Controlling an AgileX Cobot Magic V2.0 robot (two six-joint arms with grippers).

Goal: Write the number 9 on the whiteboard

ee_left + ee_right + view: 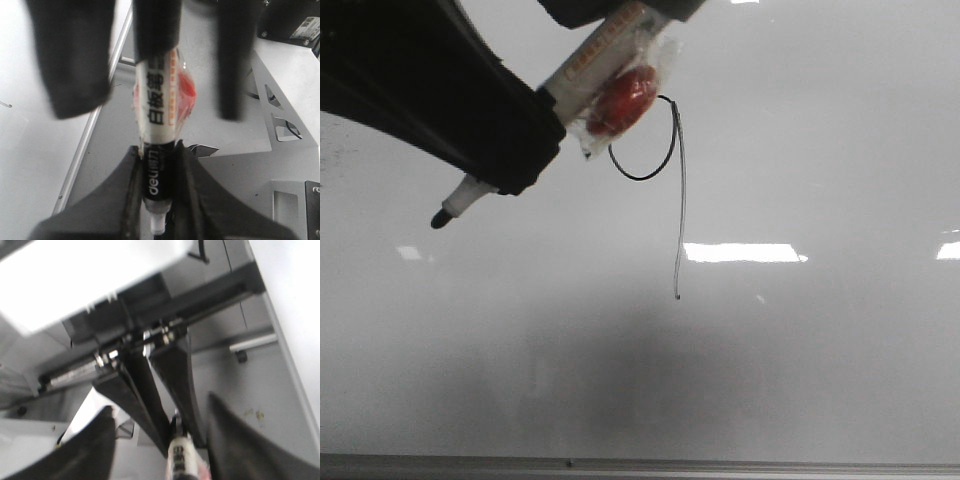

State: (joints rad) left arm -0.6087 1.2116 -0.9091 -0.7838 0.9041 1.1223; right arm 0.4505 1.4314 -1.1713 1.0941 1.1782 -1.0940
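Note:
The whiteboard [800, 350] fills the front view. On it is the number 9 [681, 200], a thin black loop with a long tail; the loop's upper left is hidden behind the marker. My left gripper [542, 118] [157, 150] is shut on the marker [595, 60] [159, 120] near its writing end. The black tip [440, 218] points down-left, away from the 9. A red round piece in clear wrap [623, 98] is stuck to the barrel. My right gripper [160, 402] [152, 107] stands open, its fingers [80, 450] wide on either side of the marker's [181, 457] back end.
A thin metal edge [720, 467] runs along the whiteboard's bottom. In the left wrist view, grey metal brackets [285, 130] and the board's frame strip [85, 145] lie beyond the fingers. A white box [85, 275] and a dark rail [200, 300] show in the right wrist view.

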